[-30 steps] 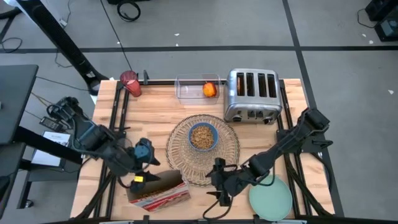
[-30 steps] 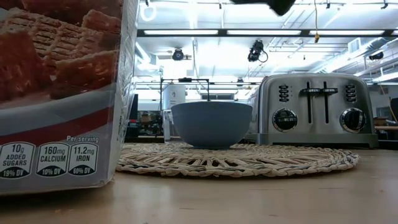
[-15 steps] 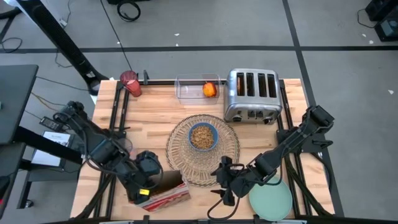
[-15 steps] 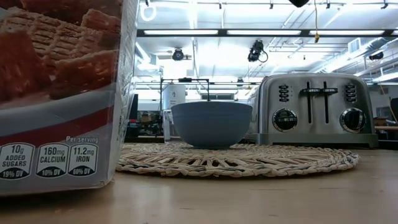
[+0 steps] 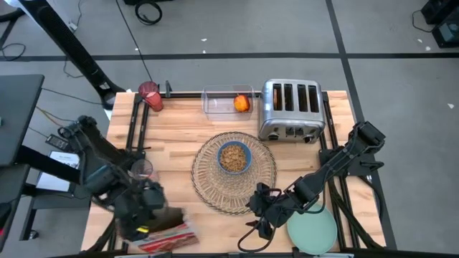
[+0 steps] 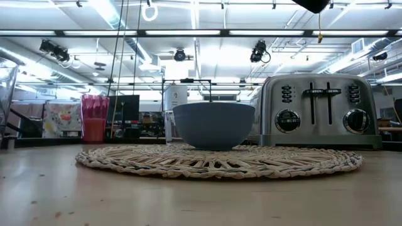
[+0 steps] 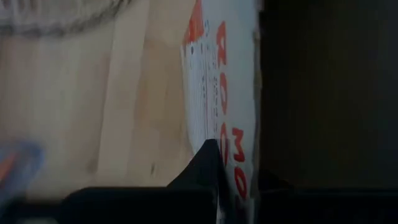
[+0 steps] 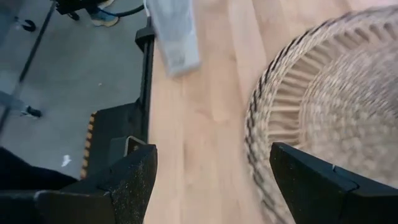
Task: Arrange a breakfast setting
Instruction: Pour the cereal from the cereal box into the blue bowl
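The round wicker placemat (image 5: 233, 172) lies mid-table, and the blue bowl (image 5: 234, 158) of cereal stands on it. The pale green plate (image 5: 313, 228) lies flat at the near right. At the far edge stand the dark red cup (image 5: 150, 95) and a clear tub holding the orange-red fruit (image 5: 242, 103). My left gripper (image 5: 147, 215) is at the near left corner, shut on the cereal box (image 5: 168, 234). My right gripper (image 5: 259, 215) hovers open between the placemat's near rim and the plate, with nothing between its fingers (image 8: 140, 180). My left gripper pinches the cereal box's white printed panel (image 7: 231, 168) between its two fingers, at the box's left end. The gripper covers that end in the high view. The box lies slanted along the table's near edge; whether it is lifted clear I cannot tell.
The silver toaster (image 5: 290, 109) stands at the far right, behind the placemat. A clear glass (image 5: 142, 170) stands just left of the placemat, close to my left arm. Bare wood (image 5: 179, 129) lies between the placemat and the far row.
My left gripper has shut on the cereal box and carried it toward the table's near left corner; the box has left the low view, which now shows the cup. My right gripper has drifted slightly toward the near right.
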You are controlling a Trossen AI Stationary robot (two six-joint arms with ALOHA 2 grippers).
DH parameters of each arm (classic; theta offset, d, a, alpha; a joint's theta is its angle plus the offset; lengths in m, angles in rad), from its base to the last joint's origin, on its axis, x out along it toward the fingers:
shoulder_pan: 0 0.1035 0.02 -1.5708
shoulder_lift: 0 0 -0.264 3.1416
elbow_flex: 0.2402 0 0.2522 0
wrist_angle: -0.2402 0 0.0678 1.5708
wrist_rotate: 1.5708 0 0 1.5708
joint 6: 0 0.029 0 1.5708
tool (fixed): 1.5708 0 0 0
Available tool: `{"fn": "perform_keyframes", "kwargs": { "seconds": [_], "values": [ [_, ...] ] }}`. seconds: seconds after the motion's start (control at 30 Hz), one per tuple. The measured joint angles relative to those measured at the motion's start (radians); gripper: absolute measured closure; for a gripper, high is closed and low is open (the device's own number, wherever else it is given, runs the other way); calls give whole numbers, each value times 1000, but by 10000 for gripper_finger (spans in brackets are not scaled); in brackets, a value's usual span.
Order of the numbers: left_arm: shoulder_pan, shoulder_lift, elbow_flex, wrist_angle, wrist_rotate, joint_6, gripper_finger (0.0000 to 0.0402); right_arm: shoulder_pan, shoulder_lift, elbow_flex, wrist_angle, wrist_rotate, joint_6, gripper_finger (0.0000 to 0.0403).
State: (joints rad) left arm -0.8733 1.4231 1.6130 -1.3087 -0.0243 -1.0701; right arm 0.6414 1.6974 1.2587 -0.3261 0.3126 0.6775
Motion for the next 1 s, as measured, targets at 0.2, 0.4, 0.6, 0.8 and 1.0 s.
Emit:
{"fn": "perform_keyframes", "kwargs": {
  "seconds": [0.2,0.4,0.6,0.8,1.0],
  "values": [
    [-99,-5,54,-201,-4,-136,399,0,0,0,-13,-26,38,89],
    [-152,-5,54,-178,-17,-187,396,0,0,0,-14,-26,40,89],
    [-177,-3,54,-153,21,-234,395,-2,0,0,-13,-21,57,89],
    [-181,-3,53,-152,60,-280,391,-2,0,0,0,-23,53,89],
    [-177,-3,53,-151,65,-307,334,0,0,28,4,-41,0,89]
  ]
}}
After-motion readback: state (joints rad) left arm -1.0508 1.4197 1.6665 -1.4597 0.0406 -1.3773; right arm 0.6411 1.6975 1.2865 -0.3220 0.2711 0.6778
